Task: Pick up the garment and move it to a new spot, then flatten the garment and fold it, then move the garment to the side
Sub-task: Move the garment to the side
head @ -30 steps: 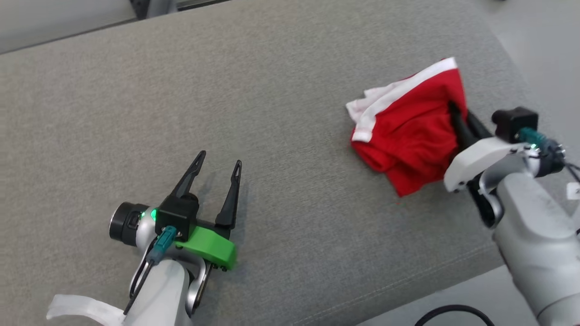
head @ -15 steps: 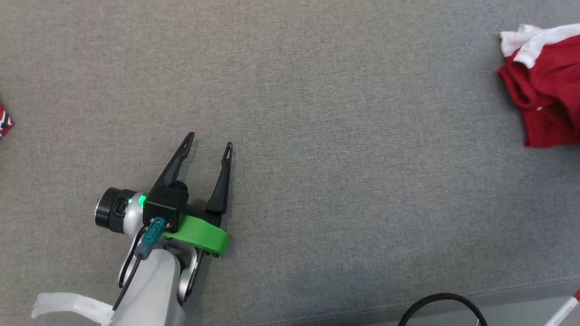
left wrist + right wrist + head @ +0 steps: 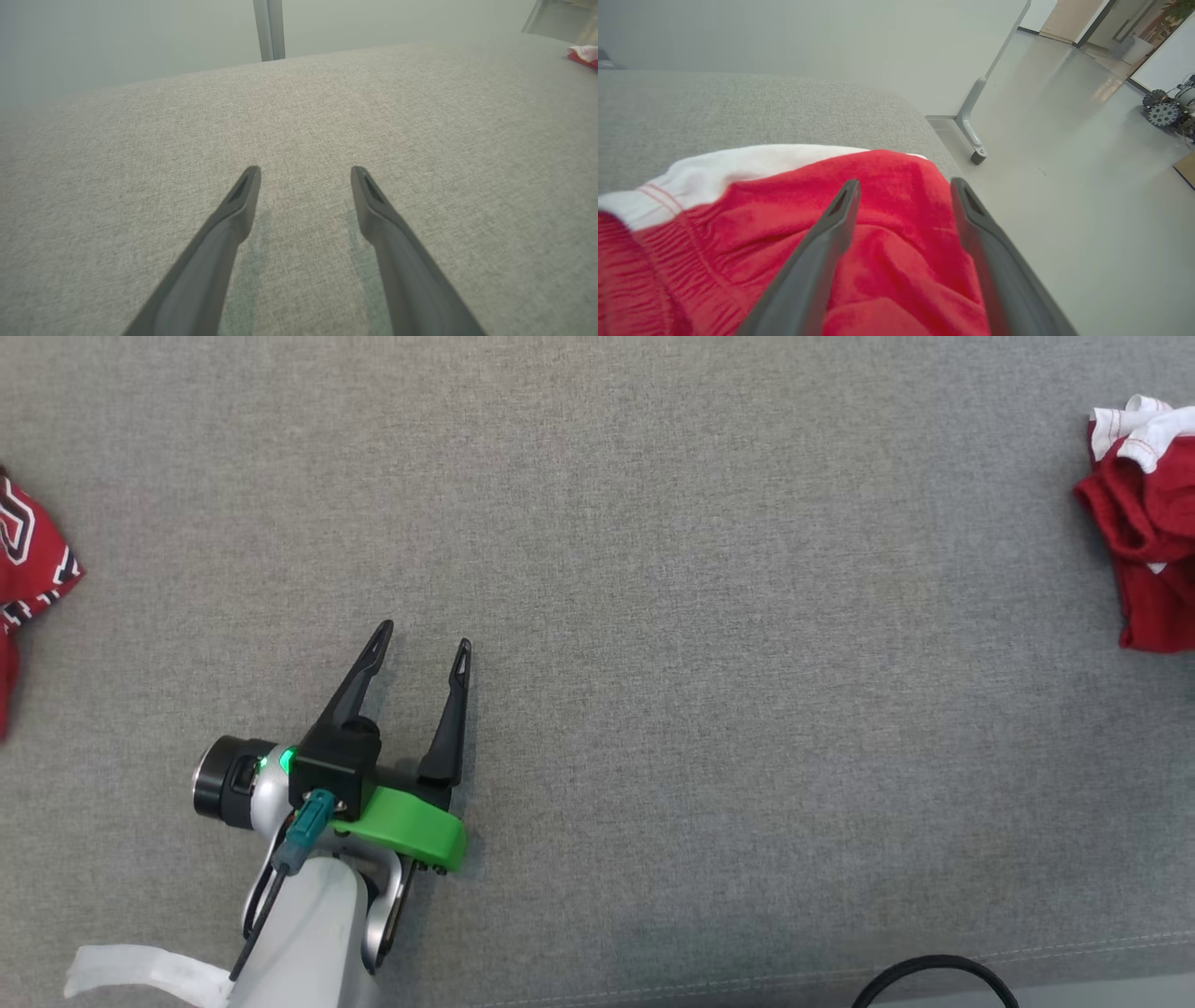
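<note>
Red garment (image 3: 1141, 518) crumpled, right end of grey fabric surface (image 3: 700, 569).

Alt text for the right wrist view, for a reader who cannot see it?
The right gripper, fingers apart, points over a crumpled red garment with a white band at the end of a grey fabric surface; pale floor lies beyond.
</note>
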